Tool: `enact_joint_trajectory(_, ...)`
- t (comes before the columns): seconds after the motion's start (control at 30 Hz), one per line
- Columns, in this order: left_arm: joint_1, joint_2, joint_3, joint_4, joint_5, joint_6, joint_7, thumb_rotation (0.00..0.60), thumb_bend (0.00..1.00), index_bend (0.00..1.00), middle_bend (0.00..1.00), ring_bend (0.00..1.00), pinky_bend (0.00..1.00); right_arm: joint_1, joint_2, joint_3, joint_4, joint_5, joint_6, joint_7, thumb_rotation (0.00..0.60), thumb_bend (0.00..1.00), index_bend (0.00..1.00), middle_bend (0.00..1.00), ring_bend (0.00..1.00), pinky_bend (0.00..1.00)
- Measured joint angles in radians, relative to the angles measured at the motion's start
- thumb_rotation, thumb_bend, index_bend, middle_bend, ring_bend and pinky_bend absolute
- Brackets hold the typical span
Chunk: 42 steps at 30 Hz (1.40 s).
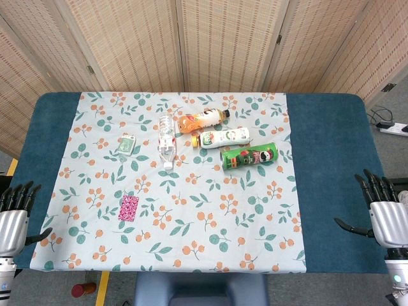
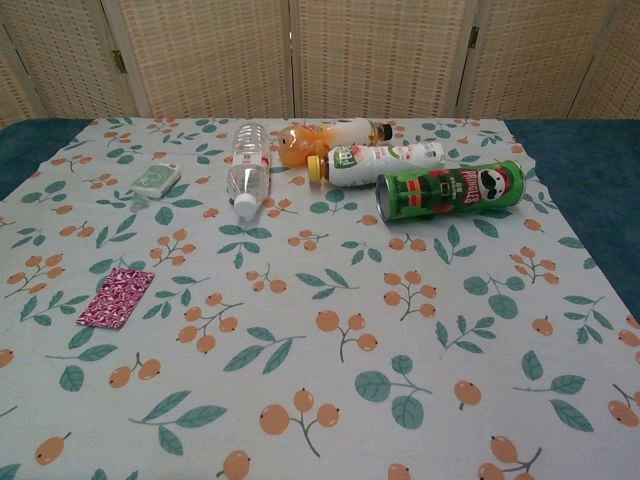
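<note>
Both hands sit off the table's near corners, seen in head view only. Left hand (image 1: 13,220) is at the near-left corner, fingers spread wide & pointing away from the robot, thumb out to the side, holding nothing. Right hand (image 1: 382,213) is at the near-right corner, same pose: fingers wide apart, thumb out, nothing in it. Neither touches any item.

Table (image 1: 331,191) has a dark blue cover w/ a floral cloth (image 1: 191,217) laid over the middle. Nearest to the left hand is a small pink packet (image 1: 128,208) (image 2: 115,297), flat on the cloth toward the near-left part, well apart from the hand. Green Pringles can (image 1: 249,156) (image 2: 450,190) lies on its side right of centre, toward the far edge, nearest item to the right hand but well apart.

Just beyond the can lies a white bottle (image 1: 223,137) (image 2: 382,162) w/ yellow cap, on its side; beyond that an orange juice bottle (image 1: 202,120) (image 2: 325,137), also lying down, close to it. Left of these a clear water bottle (image 1: 166,141) (image 2: 247,168) lies w/ its cap toward the near edge. Further left, a small green-white pack (image 1: 127,145) (image 2: 153,180) lies flat. Woven folding screen (image 1: 204,38) stands behind the far edge.
</note>
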<state>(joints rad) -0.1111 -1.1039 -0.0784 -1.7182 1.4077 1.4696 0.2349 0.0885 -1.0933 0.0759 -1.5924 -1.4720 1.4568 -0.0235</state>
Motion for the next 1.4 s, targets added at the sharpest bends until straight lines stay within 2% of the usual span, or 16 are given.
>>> enact_joint_trajectory(0.77, -0.010, -0.032, 0.003, 0.034, 0.014, -0.001, 0.003, 0.600, 0.11, 0.16, 0.10, 0.05, 0.00, 0.002, 0.039, -0.005, -0.037, 0.003, -0.019, 0.010, 0.323, 0.16, 0.00, 0.00, 0.00, 0.00)
enact_joint_trajectory(0.9, -0.024, -0.032, 0.007, 0.037, 0.046, -0.011, -0.007, 0.600, 0.11, 0.20, 0.11, 0.05, 0.00, 0.001, 0.036, 0.000, -0.037, 0.002, -0.006, 0.013, 0.351, 0.16, 0.00, 0.00, 0.00, 0.00)
enact_joint_trajectory(1.03, -0.065, -0.032, 0.012, 0.042, 0.101, -0.053, -0.027, 0.600, 0.12, 0.22, 0.11, 0.06, 0.00, 0.000, 0.038, 0.003, -0.039, -0.002, 0.003, 0.014, 0.362, 0.16, 0.00, 0.00, 0.00, 0.00)
enact_joint_trajectory(1.17, -0.119, -0.030, 0.020, 0.042, 0.146, -0.122, -0.063, 0.600, 0.14, 0.24, 0.12, 0.07, 0.00, -0.004, 0.039, 0.008, -0.046, 0.001, 0.014, 0.011, 0.468, 0.16, 0.00, 0.00, 0.00, 0.00)
enact_joint_trajectory(1.37, -0.214, -0.031, 0.032, 0.038, 0.208, -0.240, -0.093, 0.599, 0.14, 0.25, 0.12, 0.07, 0.00, -0.010, 0.044, 0.007, -0.052, -0.001, 0.023, 0.017, 0.471, 0.16, 0.00, 0.00, 0.00, 0.00)
enact_joint_trajectory(1.4, -0.229, -0.032, 0.033, 0.037, 0.216, -0.258, -0.098, 0.584, 0.14, 0.25, 0.12, 0.07, 0.00, -0.011, 0.045, 0.007, -0.052, 0.000, 0.024, 0.019, 0.470, 0.16, 0.00, 0.00, 0.00, 0.00)
